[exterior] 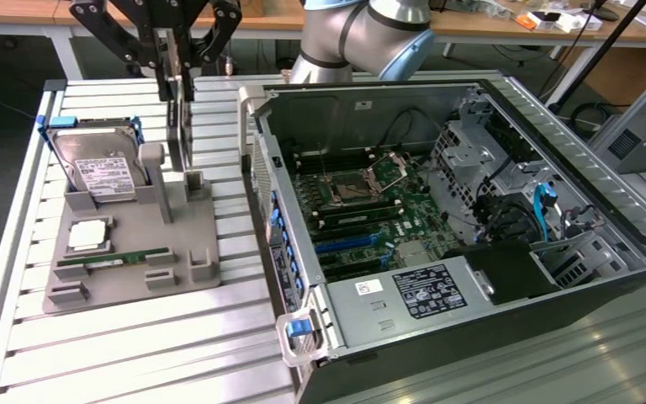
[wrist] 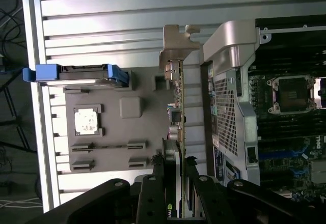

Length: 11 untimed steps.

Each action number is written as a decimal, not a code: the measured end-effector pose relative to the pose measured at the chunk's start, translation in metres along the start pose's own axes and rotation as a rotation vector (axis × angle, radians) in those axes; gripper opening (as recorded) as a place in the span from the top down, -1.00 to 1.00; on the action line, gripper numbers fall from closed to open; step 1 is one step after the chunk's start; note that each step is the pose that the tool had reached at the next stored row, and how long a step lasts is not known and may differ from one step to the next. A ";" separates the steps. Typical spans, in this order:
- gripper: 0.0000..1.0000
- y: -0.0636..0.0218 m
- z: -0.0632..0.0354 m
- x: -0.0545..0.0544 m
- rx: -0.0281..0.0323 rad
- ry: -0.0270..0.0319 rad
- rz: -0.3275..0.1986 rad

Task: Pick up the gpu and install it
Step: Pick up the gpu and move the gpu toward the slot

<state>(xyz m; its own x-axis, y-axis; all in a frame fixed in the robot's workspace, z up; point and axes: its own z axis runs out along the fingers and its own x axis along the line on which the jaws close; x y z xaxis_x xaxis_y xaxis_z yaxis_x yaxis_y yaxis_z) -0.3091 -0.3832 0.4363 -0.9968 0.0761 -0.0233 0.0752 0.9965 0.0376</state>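
On the exterior view's left, atop the slatted metal worktop (exterior: 132, 362): flat grey holder tray (exterior: 132, 290), carrying a silver boxy hard drive with white label and blue frame (exterior: 97, 168), a small square silver processor chip (exterior: 87, 237) and a narrow green memory stick (exterior: 112, 259). All three lying free, nothing gripping them.

Moving right along the tray: thin dark expansion card, the gpu (exterior: 181, 126), standing on edge between two grey upright posts, silver end bracket (wrist: 178, 43) plain to see from the wrist. Black linkage hand (exterior: 179, 80) down from above, pinching the card's upper edge from both sides. Hard to tell whether seated in the holder or just clear of it.

Further right: open dark computer case (exterior: 340, 109), green motherboard (exterior: 379, 210) exposed, blue expansion slot (exterior: 352, 242) among the black ones.

Plenty to go wrong from here. Narrow pinch on a thin edge, so a likely pivot or slip under any sideways tug. Snagging on the grey posts, given a tilted lift. Bracket clipping the perforated silver case wall (wrist: 226, 107), just beside the card. Finally, jammed or bent contacts, given a crooked descent onto the slot.
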 end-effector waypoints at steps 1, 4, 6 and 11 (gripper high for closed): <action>0.47 0.0000 -0.0010 0.000 0.0000 0.0000 0.000; 0.47 0.0002 -0.0045 0.000 0.0000 0.0000 0.000; 0.47 0.0003 -0.0078 0.000 0.0000 0.0000 0.000; 0.47 0.0005 -0.0138 0.000 0.0000 0.0000 0.000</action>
<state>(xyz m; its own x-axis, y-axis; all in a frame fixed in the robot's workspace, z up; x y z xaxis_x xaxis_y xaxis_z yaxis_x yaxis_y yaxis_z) -0.3091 -0.3832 0.4500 -0.9968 0.0761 -0.0233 0.0752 0.9965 0.0376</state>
